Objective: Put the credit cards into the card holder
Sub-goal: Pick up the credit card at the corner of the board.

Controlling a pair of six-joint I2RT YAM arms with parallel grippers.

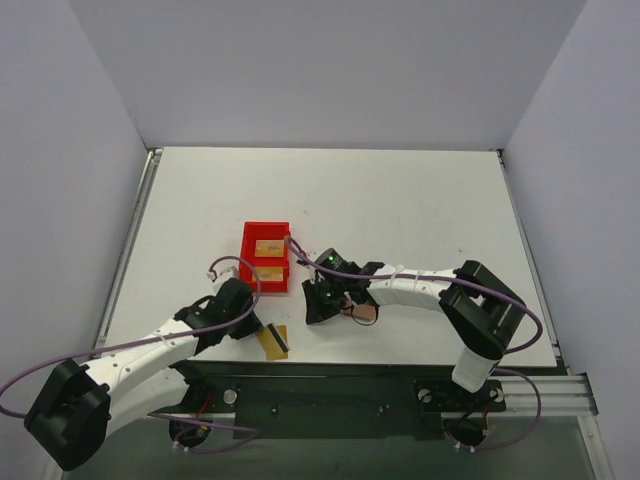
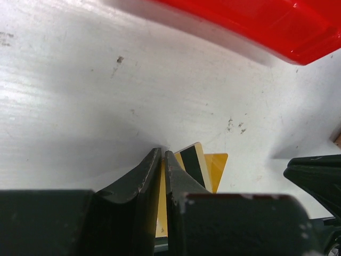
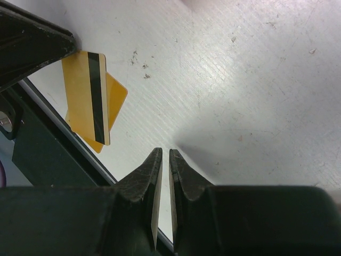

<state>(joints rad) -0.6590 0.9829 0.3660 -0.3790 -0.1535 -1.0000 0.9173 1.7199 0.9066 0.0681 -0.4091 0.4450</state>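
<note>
My left gripper (image 1: 262, 328) is shut on gold-yellow credit cards (image 1: 273, 342) at the table's front edge. In the left wrist view gold shows between the fingers (image 2: 162, 152), with a dark-striped card (image 2: 193, 162) and a plain one behind it. The right wrist view shows the same two cards (image 3: 88, 101). Two more cards (image 1: 267, 259) lie in the red bin. The brown card holder (image 1: 362, 312) lies on the table, partly under my right arm. My right gripper (image 1: 312, 312) is just right of the held cards, its jaws (image 3: 165, 152) shut with nothing between them.
The red bin (image 1: 265, 256) stands just behind both grippers and shows at the top right of the left wrist view (image 2: 256, 21). The table's front edge and dark rail (image 3: 37, 154) run right under the held cards.
</note>
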